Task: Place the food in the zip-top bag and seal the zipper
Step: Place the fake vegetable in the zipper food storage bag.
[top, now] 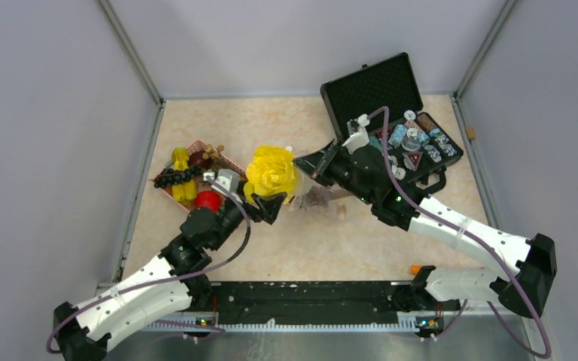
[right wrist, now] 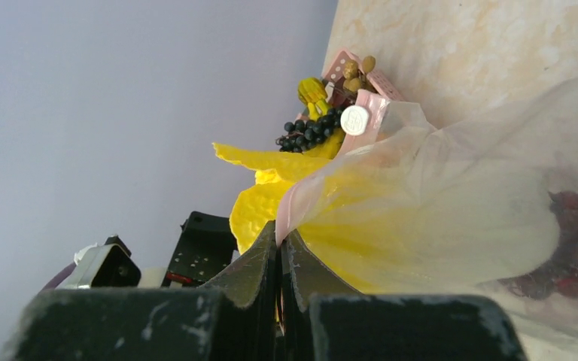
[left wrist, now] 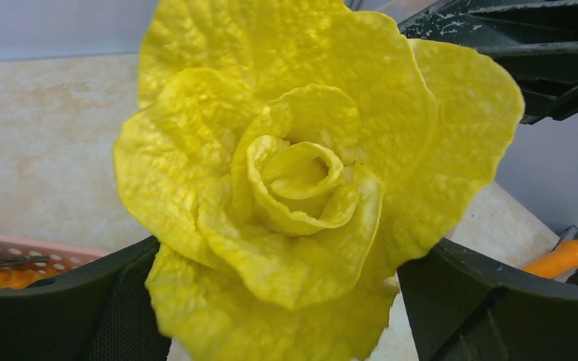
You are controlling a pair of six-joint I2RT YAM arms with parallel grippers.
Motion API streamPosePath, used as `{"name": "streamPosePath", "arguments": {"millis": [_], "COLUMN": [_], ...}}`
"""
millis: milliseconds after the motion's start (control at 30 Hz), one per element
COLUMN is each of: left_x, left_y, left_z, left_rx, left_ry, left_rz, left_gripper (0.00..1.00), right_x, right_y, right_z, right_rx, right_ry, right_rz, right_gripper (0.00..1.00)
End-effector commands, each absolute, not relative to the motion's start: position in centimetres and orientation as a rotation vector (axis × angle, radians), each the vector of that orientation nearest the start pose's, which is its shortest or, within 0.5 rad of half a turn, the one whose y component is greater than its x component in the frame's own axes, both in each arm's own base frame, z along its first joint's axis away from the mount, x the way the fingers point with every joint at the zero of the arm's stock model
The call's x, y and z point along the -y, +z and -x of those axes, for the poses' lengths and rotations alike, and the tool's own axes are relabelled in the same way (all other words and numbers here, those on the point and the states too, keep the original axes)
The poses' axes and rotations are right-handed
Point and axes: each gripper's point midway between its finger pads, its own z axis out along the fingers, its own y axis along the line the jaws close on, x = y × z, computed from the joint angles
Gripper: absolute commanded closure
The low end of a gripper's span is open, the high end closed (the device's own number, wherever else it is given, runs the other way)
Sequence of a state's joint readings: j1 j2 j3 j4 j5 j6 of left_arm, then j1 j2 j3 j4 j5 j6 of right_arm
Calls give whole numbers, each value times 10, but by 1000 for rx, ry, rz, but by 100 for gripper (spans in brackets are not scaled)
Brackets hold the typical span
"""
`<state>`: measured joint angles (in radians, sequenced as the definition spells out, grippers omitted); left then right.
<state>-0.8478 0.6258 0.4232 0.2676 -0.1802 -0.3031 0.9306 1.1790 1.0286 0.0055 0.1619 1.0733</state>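
Seen from above, the arm bases (top: pixel 308 297) lie nearest, bolted to the table's (top: pixel 308 248) near edge. The left gripper (top: pixel 269 203) reaches toward the middle and is open at the base of a yellow toy cabbage (top: pixel 272 171). The right gripper (top: pixel 306 164) meets it from the right, and a clear bag (top: pixel 322 197) lies crumpled just below it. Left of the cabbage a pink basket (top: pixel 229 162) holds a bunch of dark grapes (top: pixel 174 177), a yellow piece (top: pixel 180 159) and a red piece (top: pixel 208 201). An open black case (top: pixel 369 90) sits at the far right. In the left wrist view, the two black fingers (left wrist: pixel 53 301) stand fairly wide apart, on either side of the cabbage's base, and its ruffled leaves fill the frame. The basket rim shows at the lower left. In the right wrist view, the fingers (right wrist: pixel 256 259) are almost closed on the bag's pink strip (right wrist: pixel 292 204). The film billows to the right, with yellow showing through it; whether the cabbage is inside or behind cannot be told. Something dark red lies inside the bag at the far right.
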Motion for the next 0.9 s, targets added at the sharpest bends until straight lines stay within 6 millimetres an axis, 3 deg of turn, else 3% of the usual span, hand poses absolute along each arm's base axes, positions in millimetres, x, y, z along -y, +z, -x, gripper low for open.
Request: {"name": "streamPosePath", "arguments": {"millis": [0,133,333,500,567,700,767,867], "left_x": [195,182,171,153,141,123,119,123], "left_y": [294,311,282,277,283,294,287,270], "left_z": [-210,-200,-205,-206,-204,-199,-203,-211], "left_rx": [-1448,-1430,-1587,-1653,-1627,-1561,-1616,-1758], "left_ry": [-790,-810,-778,-771,-761,-774,-724,-602], "left_rz": [-185,-151,-24,162,204,274,323,316], "left_gripper": [1,1,1,11,11,21,26,23], "right_x": [-316,-310,-306,-306,-305,-302,-302,-304], "right_y": [375,369,367,360,359,359,361,365], "right_z": [-248,-252,-255,-259,-260,-263,-261,-258], "right_rx": [-1725,-1738,-1741,-1755,-1757,-1753,-1750,-1745], "right_ry": [1319,1268,1256,1244,1238,1233,1241,1264], "right_rz": [-296,-295,-283,-285,-287,-290,-286,-271], "right_gripper": [100,100,100,100,100,100,100,100]}}
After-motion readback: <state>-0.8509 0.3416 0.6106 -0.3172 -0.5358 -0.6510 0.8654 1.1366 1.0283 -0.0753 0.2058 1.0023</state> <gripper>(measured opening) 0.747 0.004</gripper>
